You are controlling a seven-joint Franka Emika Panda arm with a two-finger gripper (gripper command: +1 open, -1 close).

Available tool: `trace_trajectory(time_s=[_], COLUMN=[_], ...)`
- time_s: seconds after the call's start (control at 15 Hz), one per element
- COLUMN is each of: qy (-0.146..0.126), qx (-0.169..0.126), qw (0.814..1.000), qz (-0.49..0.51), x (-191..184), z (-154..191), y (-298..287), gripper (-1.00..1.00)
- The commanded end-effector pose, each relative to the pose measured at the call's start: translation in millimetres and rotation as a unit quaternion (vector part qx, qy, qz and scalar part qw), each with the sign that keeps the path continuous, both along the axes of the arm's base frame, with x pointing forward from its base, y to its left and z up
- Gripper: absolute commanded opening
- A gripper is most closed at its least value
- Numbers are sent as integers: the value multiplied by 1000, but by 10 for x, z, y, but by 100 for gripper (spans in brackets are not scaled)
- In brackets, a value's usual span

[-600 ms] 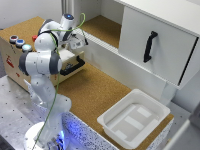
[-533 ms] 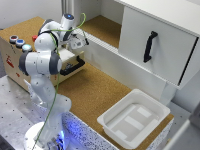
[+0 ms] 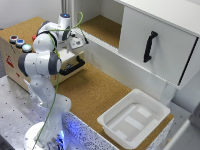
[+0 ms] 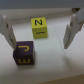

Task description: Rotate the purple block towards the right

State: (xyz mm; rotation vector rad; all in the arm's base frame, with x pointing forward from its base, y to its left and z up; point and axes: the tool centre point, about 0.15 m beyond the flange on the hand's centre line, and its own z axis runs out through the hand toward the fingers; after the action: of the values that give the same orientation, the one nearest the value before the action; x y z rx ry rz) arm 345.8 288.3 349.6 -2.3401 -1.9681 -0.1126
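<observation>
Gripper (image 4: 40, 31) spread wide w/ nothing held, purple block (image 4: 22, 53) near 1 finger (image 4: 7, 31) (letter J), yellow block (image 4: 39, 27) behind

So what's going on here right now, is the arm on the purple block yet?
Not yet. In the wrist view the gripper is open, its fingers standing apart, with the purple block and a yellow block below, neither gripped. The purple block sits nearer one finger; the yellow one lies apart from it. In the exterior view the Panda arm reaches over the open drawer, far from the white tray. The blocks are hidden in that view.
</observation>
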Motion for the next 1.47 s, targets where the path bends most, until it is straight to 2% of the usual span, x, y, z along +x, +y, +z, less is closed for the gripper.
trace_trajectory(time_s=[0.0, 0.13, 0.27, 0.53, 0.8, 0.87, 0.93, 1.0, 1.13, 1.2, 1.4], qy=[-8, -12, -26, -18, -17, -20, -24, -27, -30, -32, -26], qx=[-19, -7, -13, -27, -14, -10, -4, 4, 11, 14, 1], qw=[999, 999, 998, 998, 998, 998, 998, 998, 997, 996, 995], qz=[35, 48, 50, 57, 61, 59, 60, 64, 77, 85, 98], x=[-127, -139, -170, -380, -562, -580, -607, -636, -718, -755, -782], z=[-268, -295, -283, -288, -292, -282, -246, -198, -145, -153, -286], y=[26, 39, -1, -167, -218, -222, -214, -200, -155, -137, -38], gripper=[100, 100, 100, 100, 100, -100, -100, 100, 100, -100, -100])
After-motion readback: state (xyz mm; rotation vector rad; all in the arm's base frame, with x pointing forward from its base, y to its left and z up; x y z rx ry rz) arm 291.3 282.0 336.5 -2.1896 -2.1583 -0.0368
